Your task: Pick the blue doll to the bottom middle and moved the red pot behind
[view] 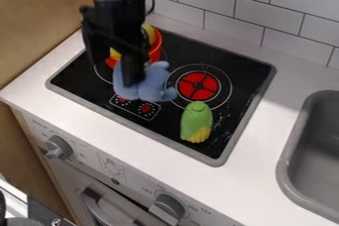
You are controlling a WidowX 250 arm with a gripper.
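The black robot pincer [126, 77] is at the soft blue doll [153, 87], near the round red pot [157, 49] on the flat black stovetop [245, 74]; spread or pinching, I cannot tell. Placing the doll bottom middle and moving the pot both seem left

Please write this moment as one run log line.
gripper at blue doll | doll over stovetop | red pot behind doll | corn toy on stovetop | grip unclear

Glossy black stovetop [235, 76]; plush blue doll [151, 87]
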